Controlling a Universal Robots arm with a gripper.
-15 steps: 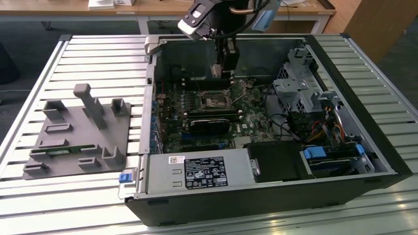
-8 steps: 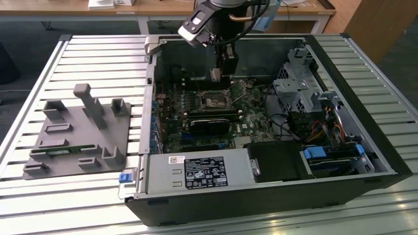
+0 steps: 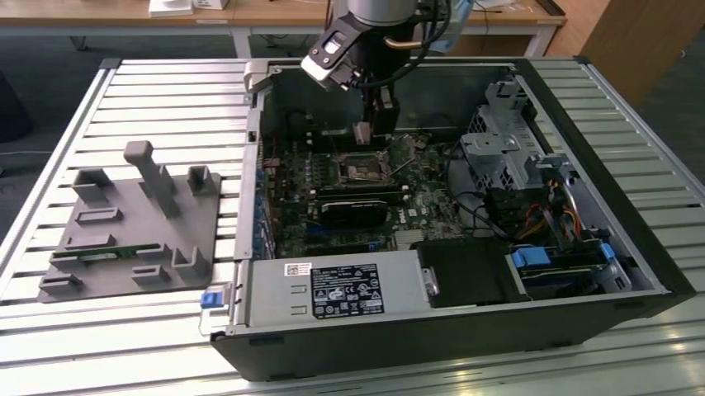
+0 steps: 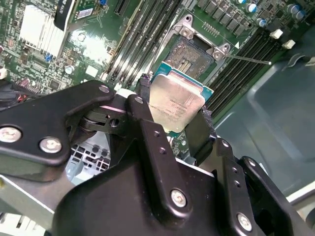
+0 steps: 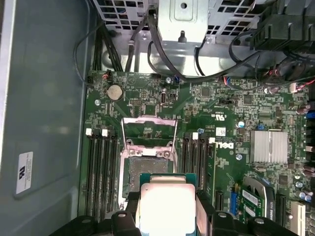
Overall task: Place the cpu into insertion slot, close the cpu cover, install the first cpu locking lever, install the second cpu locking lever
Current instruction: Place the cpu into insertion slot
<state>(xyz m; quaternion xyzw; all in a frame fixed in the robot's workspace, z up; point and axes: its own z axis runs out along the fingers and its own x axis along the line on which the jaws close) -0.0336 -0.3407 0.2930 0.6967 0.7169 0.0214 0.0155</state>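
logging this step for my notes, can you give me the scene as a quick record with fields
held item: cpu, metal top showing in both wrist views
gripper: gripper, jaws shut on the cpu's opposite edges
insertion slot: insertion slot empty, with the cpu held above it, apart
cpu cover: cpu cover swung open, off the slot
setting: motherboard inside an open computer case
progress: cpu not yet seated, cover not yet closed
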